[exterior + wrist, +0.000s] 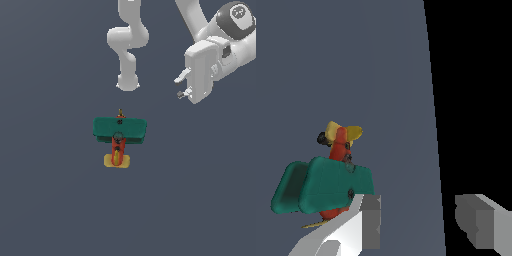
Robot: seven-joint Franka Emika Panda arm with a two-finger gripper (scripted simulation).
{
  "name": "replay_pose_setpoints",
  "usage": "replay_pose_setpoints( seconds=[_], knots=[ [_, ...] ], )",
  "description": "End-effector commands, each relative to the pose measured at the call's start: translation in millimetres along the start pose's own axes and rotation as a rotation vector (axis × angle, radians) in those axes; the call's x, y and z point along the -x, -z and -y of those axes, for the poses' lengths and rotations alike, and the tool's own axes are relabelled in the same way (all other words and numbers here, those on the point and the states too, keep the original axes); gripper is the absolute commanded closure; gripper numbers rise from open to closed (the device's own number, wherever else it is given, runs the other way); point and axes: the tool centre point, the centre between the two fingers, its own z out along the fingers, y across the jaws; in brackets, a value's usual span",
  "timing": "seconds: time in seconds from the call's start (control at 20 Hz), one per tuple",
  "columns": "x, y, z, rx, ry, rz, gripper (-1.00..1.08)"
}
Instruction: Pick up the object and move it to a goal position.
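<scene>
Toy airplane (119,131) on floor, claw (181,86) spread apart, fingers (370,220) close-up in wrist view

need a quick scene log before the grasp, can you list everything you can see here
toy airplane: one; teal-green wing, red-orange fuselage, yellow tail and small propeller; resting on the surface near the middle of the exterior view, apart from the gripper
surface: one; plain dark grey-blue; under the plane, filling the exterior view
arm: one; white; comes in from the top of the exterior view
gripper: one; white with darker fingertips; open, holding nothing, toward the exterior view's right of the plane, not touching it
</scene>
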Motion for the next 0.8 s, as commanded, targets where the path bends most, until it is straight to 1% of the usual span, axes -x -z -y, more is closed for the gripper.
replay_pose_setpoints(
  seconds=[0.0, 0.4, 0.75],
  knots=[
    [0.4, -9.3, 13.3, 0.026, 0.025, 0.013, -0.20],
    [5.9, -43.9, 57.3, 0.099, 0.109, 0.060, -0.20],
    [16.5, -79.3, 97.0, 0.153, 0.189, 0.107, -0.20]
  ],
)
